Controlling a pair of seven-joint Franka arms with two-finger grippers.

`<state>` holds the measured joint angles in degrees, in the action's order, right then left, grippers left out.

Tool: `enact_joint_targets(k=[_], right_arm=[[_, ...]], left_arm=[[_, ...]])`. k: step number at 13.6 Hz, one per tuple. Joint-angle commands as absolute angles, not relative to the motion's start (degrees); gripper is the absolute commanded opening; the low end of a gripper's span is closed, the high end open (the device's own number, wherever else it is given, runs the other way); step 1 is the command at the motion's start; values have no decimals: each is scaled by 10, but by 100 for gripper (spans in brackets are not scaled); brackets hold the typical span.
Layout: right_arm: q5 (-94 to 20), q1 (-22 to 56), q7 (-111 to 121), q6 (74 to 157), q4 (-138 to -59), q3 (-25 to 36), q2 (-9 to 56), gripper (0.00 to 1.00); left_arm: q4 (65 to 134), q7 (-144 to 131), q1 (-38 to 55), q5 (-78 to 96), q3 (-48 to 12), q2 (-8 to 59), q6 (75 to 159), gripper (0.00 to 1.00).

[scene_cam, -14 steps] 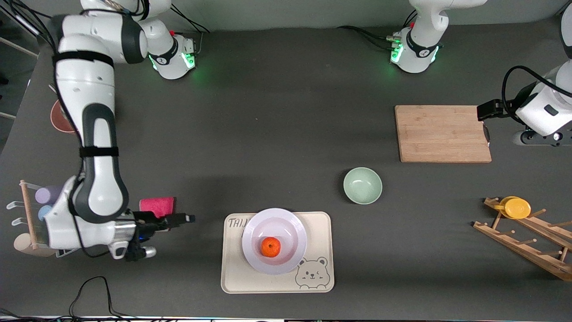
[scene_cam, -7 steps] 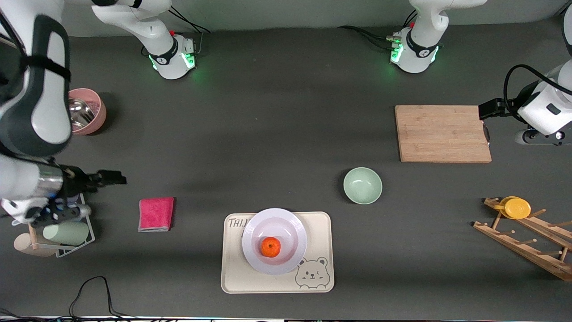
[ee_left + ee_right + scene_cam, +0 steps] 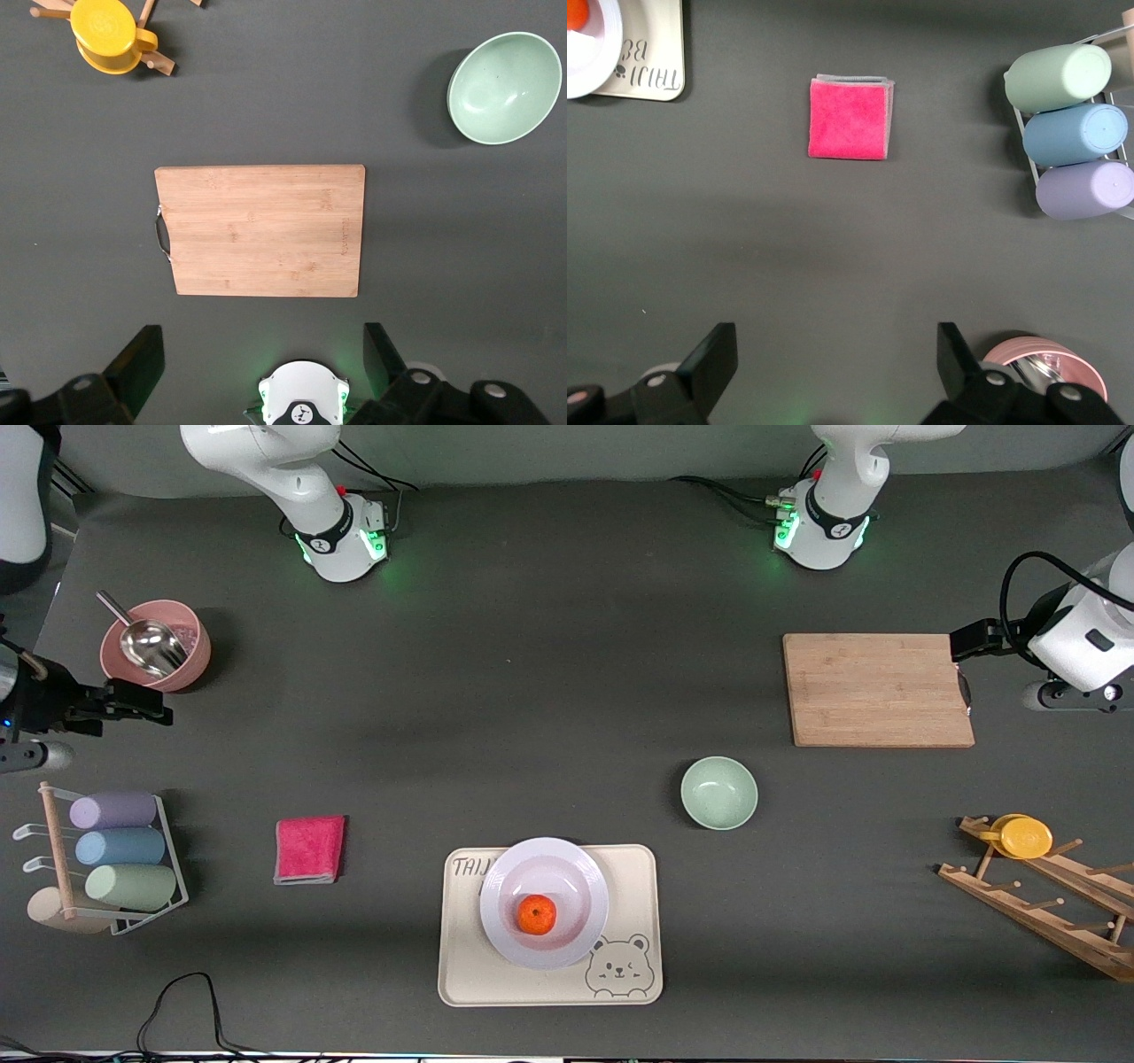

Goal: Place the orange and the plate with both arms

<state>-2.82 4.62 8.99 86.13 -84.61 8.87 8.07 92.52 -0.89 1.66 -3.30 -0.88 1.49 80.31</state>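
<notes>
So the orange [image 3: 536,914] is sitting in the shallow middle of the plate [image 3: 585,881], and the plate is on the cream bear tray [image 3: 638,921], which lies toward the front camera's edge of the table, roughly midway between the two arms' ends. Nothing is touching either of them.

Right gripper [image 3: 833,363] is up in the air over bare table at the right arm's end, near the pink bowl [image 3: 190,660] with a metal scoop [image 3: 146,642] in it. Its fingers [image 3: 713,359] are spread wide with nothing between them, just dark tabletop. The right wrist view also catches the pink cloth [image 3: 849,118] and the rack of pastel cups [image 3: 1072,133].

Left gripper [image 3: 261,363] is over the table at the left arm's end, just beside the wooden cutting board [image 3: 877,689]. Also wide apart and holding nothing. The mint bowl [image 3: 718,792] sits between the board and the tray, and the yellow cup [image 3: 1023,836] rests on the wooden rack [image 3: 1045,908] at the left arm's end.
</notes>
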Motion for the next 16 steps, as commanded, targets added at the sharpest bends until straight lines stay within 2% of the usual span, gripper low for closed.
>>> enact_joint_targets(k=[1,10,16], right_arm=[[-9,-2,68,909,-915,27,39,100],[4,-1,55,891,-901,33,39,100],[4,4,50,889,-898,34,40,100]], left_arm=[[910,-13,23,-40,-7,15,785,100],[898,-14,22,-39,-8,13,778,100],[886,-13,18,-25,-5,9,833,100]])
